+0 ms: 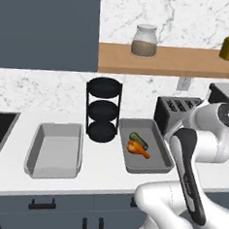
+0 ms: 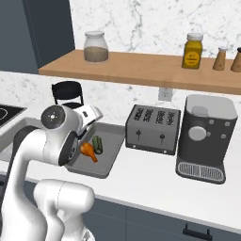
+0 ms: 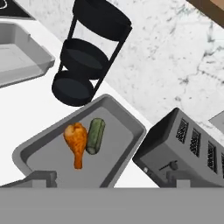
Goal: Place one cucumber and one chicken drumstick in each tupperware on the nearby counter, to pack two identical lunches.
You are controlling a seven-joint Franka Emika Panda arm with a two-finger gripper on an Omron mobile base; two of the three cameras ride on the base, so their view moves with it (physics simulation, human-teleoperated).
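Smooth grey tupperware (image 3: 124, 151) holds a glossy orange drumstick (image 3: 77, 142) beside a stubby green cucumber (image 3: 96, 136), long axes roughly parallel. Another rounded tray (image 1: 55, 150) stands past the black tiered rack (image 1: 103, 109). The gripper's jaws are apart.

Cucumber (image 3: 95, 136) beside drumstick (image 3: 76, 143) — in tupperware (image 3: 39, 148)

A black tiered rack (image 1: 102, 109) stands against the far wall. Right of it sit a toaster (image 2: 152, 128) and a coffee machine (image 2: 205, 137). Jars (image 2: 96, 47) line the wooden shelf (image 2: 141, 66).
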